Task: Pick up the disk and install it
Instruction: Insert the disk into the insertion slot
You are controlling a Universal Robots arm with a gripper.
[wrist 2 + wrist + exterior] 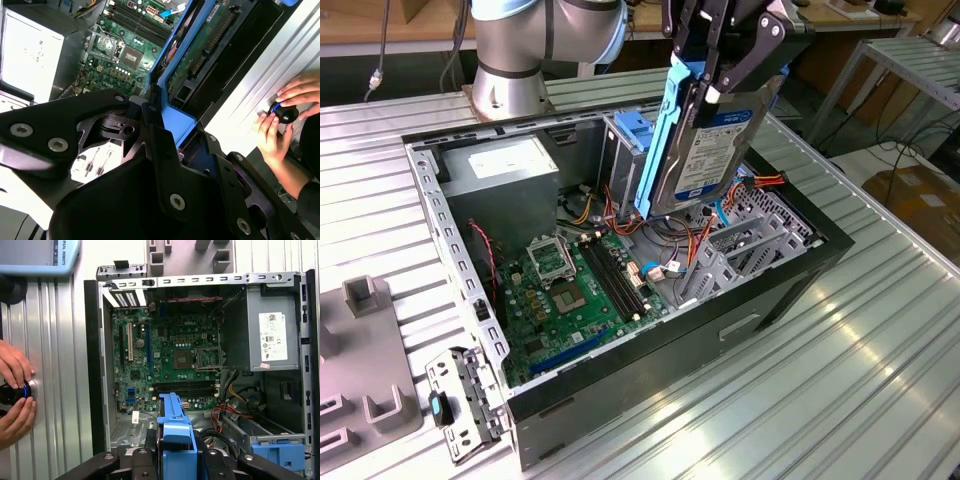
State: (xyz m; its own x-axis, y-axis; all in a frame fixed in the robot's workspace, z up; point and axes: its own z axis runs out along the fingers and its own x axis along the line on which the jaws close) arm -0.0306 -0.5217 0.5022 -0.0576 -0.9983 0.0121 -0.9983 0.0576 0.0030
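The disk point(712, 150) is up in the air over the open computer case point(790, 285). It hangs on edge and leans a bit, with the white label facing the exterior view's right and the blue carrier frame point(658, 140) running down the side on the exterior view's left. The gripper point(718, 72) has its fingers clamped tight on the top end of the drive, so nothing else is holding it up. Its lower end sits just above the tangle of red and orange cables point(698, 235) near the drive bay. From this angle I honestly can't tell if it's brushing them or just clear.

In the second wrist view you look down the green circuit-board side of the disk point(202, 52), past the black gripper point(150, 150). In the first wrist view the blue frame point(175, 432) pokes out between the fingers of the gripper point(175, 462).

Right beside the drive is the silver cage with the blue handle point(630, 130). Below is the green motherboard point(570, 290), lying flat in the case, and the grey power supply box point(505, 175) with its white sticker fills the far corner.

The case lies on its side on a ribbed metal table point(820, 400), with the arm's base point(515, 60) behind it. A loose metal bracket point(465, 400) and a grey fixture block point(365, 350) sit on the table at the exterior view's left.

Off to the side of the case, a person's hands point(15, 390) are wrapped around a round black knob with a blue ring point(282, 112).
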